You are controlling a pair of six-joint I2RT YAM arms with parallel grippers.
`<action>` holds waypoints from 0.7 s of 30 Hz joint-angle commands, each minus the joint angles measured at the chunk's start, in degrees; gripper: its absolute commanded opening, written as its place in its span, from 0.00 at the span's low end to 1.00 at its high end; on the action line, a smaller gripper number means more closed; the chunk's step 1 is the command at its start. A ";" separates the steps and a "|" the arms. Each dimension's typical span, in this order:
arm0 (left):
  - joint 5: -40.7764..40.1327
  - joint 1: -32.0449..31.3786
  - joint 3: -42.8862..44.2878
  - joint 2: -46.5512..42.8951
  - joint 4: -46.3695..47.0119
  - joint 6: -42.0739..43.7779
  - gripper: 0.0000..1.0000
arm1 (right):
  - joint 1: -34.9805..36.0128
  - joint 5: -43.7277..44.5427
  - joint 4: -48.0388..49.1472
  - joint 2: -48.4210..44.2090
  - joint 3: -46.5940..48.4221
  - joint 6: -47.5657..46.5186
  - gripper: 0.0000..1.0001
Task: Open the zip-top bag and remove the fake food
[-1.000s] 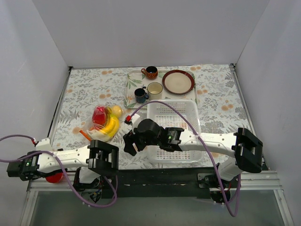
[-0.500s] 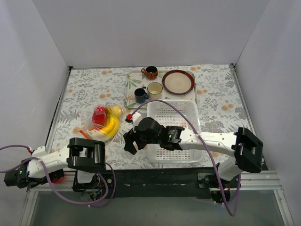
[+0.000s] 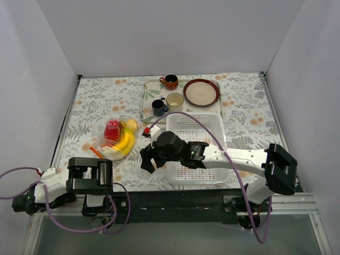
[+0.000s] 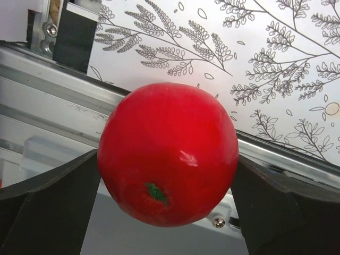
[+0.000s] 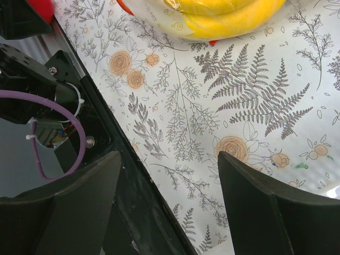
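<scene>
**Top view:** zip-top bag (image 3: 110, 152), fake food (image 3: 126, 142) inside, laid left of white basket (image 3: 197, 139); right gripper (image 3: 145, 163) held near, between the two.

**Left wrist:** left gripper (image 4: 167, 199) open around red round fruit (image 4: 167, 159), over the table (image 4: 276, 64) near edge.

**Right wrist:** right gripper fingers (image 5: 268, 196) spread, nothing held; bagged banana bunch (image 5: 228, 18) seen beyond.

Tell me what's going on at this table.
The left gripper is open around a red round fruit, over the metal rail at the near left. The right gripper hangs open over the tablecloth, just short of the zip-top bag, which lies there with yellow bananas showing through its plastic. Whether its zip is open cannot be told.
</scene>
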 commanded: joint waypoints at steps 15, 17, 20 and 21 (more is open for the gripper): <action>2.81 -9.40 -5.58 -3.48 2.99 -4.21 0.26 | -0.49 0.62 0.72 -3.85 -0.03 1.41 0.79; 3.33 -10.80 -2.34 -0.41 2.64 -8.41 0.16 | -0.49 0.71 0.63 -3.77 -0.21 1.67 0.79; 7.35 -15.37 7.12 1.28 -2.96 -13.17 0.04 | -0.49 0.97 0.63 -3.85 -0.03 1.58 0.79; 8.77 -19.03 10.30 1.89 -4.47 -17.28 0.02 | -0.40 1.23 0.72 -3.94 0.23 1.50 0.79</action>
